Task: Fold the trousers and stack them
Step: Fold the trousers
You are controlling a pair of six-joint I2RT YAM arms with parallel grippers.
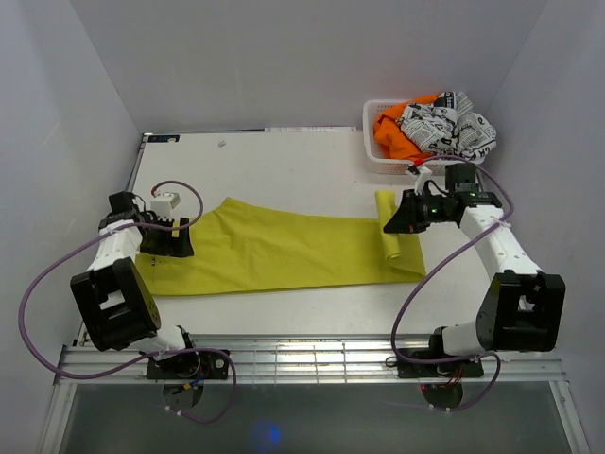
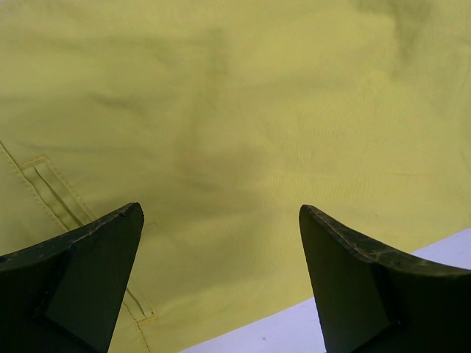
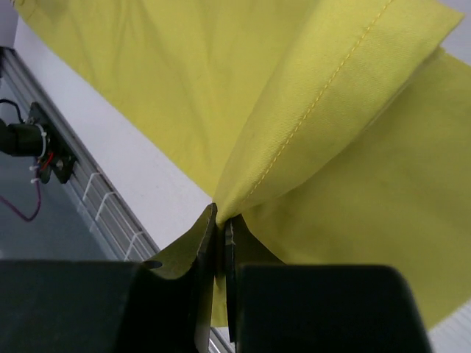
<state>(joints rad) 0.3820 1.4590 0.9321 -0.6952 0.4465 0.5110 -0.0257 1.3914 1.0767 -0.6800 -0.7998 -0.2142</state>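
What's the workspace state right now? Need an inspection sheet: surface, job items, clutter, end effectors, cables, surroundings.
Surface: white table, no spills seen.
Job's things: trousers spread lengthwise across the table, their right-hand end bunched and raised; folded in half leg over leg, not yet stacked.
Clutter: white basket at the far right corner, holding an orange garment and a black-and-white printed cloth.
End effectors: left end effector open over the trousers' left end, contact cannot be told; right end effector shut on a stitched edge of the trousers.
Cables: purple cables loop loosely off both arms.
Surroundings: plain white walls on three sides; metal rail along the near edge.
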